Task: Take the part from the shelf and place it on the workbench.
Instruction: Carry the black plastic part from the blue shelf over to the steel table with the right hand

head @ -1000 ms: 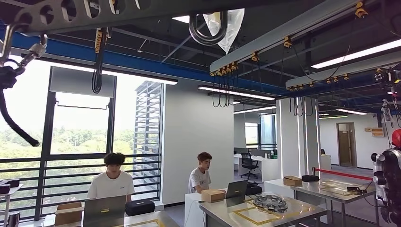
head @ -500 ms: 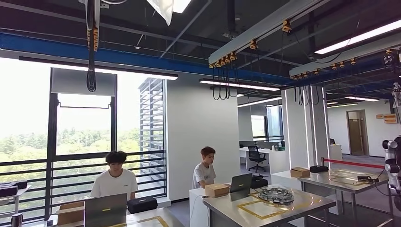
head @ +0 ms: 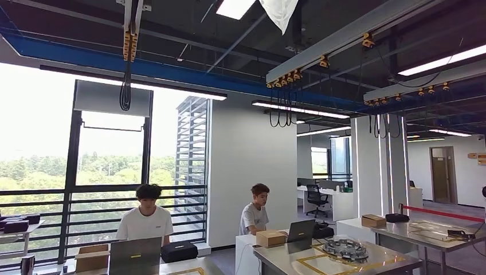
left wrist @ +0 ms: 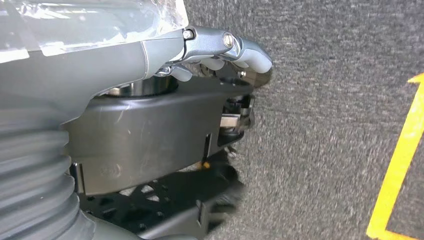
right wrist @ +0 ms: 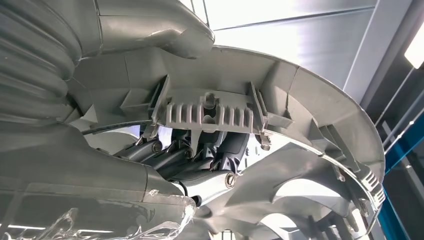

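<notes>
While the part (right wrist: 280,125) is carried toward the workbench (head: 344,264), it is gripped by the right hand (right wrist: 195,165), fingers curled through its ribbed frame. A dark plate (left wrist: 150,135) is seen below the left hand (left wrist: 220,47).

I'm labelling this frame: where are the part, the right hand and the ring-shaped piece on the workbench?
part (right wrist: 320,107): right wrist view, its pale curved outer wall.
right hand (right wrist: 200,160): right wrist view, dark fingers curled against the part.
ring-shaped piece (head: 344,248): head view, its near rim.
</notes>
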